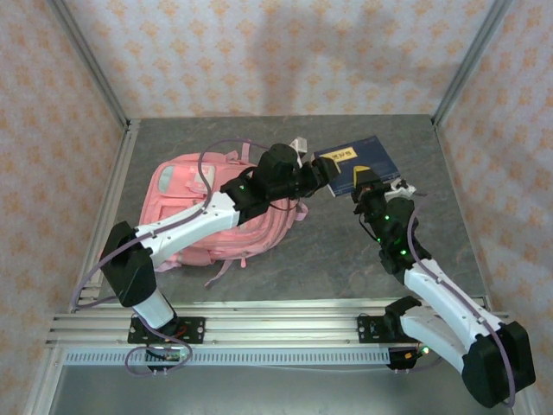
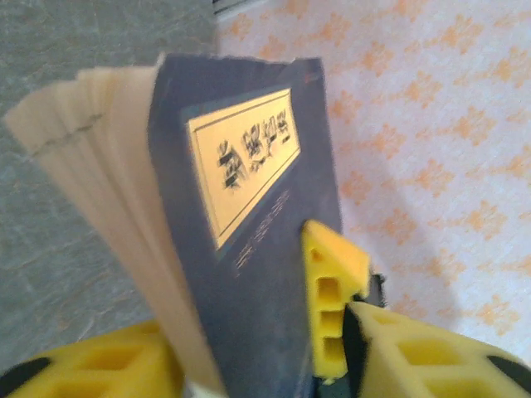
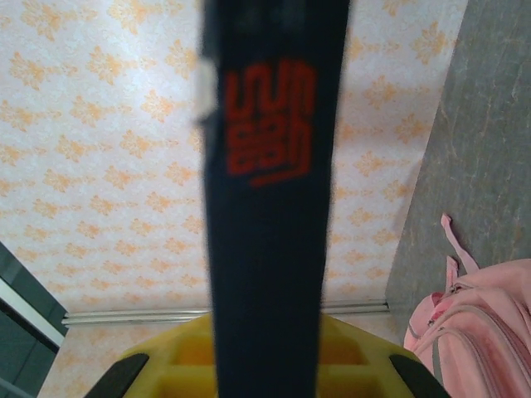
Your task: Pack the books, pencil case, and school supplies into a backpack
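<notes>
Right gripper (image 3: 267, 358) clamps the navy book (image 3: 270, 215) edge-on, red lettering (image 3: 270, 120) ahead, pink backpack (image 3: 477, 332) to its right. Left gripper (image 2: 245, 294) straddles the book's edge near the yellow label (image 2: 242, 162); cannot tell whether it grips.

The navy book (image 1: 354, 162) with the yellow label (image 2: 241, 166) sits at about one o'clock from the middle of the table (image 1: 346, 259), label side up. My left gripper (image 1: 327, 175) is closing on its nine-o'clock edge, where the cream pages (image 2: 108, 166) fan loose. My right gripper (image 1: 367, 186) clamps its five-o'clock corner, and a dark edge with red characters (image 3: 267, 124) runs between those fingers. The pink backpack (image 1: 207, 220) lies flat at about eight o'clock from the book, straps trailing toward six o'clock.
</notes>
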Controlling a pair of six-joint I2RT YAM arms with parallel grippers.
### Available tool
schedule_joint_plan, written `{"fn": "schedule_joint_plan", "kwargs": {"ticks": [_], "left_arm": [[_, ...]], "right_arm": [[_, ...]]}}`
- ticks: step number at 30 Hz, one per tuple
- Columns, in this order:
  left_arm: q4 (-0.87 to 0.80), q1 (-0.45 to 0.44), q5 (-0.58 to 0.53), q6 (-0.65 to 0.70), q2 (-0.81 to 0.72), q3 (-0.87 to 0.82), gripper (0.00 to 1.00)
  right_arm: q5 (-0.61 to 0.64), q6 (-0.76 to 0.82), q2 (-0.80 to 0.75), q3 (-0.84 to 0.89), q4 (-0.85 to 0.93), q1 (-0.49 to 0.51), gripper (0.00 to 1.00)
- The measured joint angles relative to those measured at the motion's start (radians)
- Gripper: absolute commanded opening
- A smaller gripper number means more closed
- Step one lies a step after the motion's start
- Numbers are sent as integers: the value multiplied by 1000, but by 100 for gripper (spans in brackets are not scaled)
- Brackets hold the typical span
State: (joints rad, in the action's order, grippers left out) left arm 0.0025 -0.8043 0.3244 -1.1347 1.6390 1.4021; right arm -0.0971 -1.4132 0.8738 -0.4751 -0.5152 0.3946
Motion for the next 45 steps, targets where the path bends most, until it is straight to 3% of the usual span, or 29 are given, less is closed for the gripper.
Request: {"fn": "schedule_joint_plan", "kwargs": {"ticks": [3, 6, 7, 12, 15, 17, 23, 28, 31, 35, 41, 45], "left_arm": [[11, 2, -19, -16, 0, -1, 16], [19, 4, -25, -22, 0, -3, 3], [24, 4, -25, -21, 0, -4, 0], [61, 18, -25, -18, -18, -63, 0], [46, 45, -25, -6, -66, -124, 0], [17, 72, -26, 21, -113, -151, 0], [-148, 148, -36, 201, -302, -168, 0], [-305, 159, 10, 400, -395, -122, 0], [-404, 169, 64, 500, -422, -107, 0], [-513, 200, 119, 591, -450, -106, 0], [-551, 272, 209, 613, -515, -144, 0], [-533, 295, 277, 581, -543, -187, 0]], "right_arm": [[6, -13, 9, 0, -23, 0, 0], [13, -17, 16, 0, -44, 0, 2], [15, -17, 18, 0, -48, 0, 7], [-16, 39, 16, 0, -19, 9, 51], [-45, 118, -16, -6, 69, 17, 67], [-56, 189, -44, -21, 157, 17, 71], [-100, 438, -75, -91, 435, 1, 76], [-319, 621, -59, -97, 517, -123, 82], [-520, 648, 3, -113, 486, -182, 84], [-733, 625, 77, -127, 381, -188, 86], [-885, 521, 95, -113, 159, -188, 89], [-919, 477, 124, -97, 92, -188, 91]]}}
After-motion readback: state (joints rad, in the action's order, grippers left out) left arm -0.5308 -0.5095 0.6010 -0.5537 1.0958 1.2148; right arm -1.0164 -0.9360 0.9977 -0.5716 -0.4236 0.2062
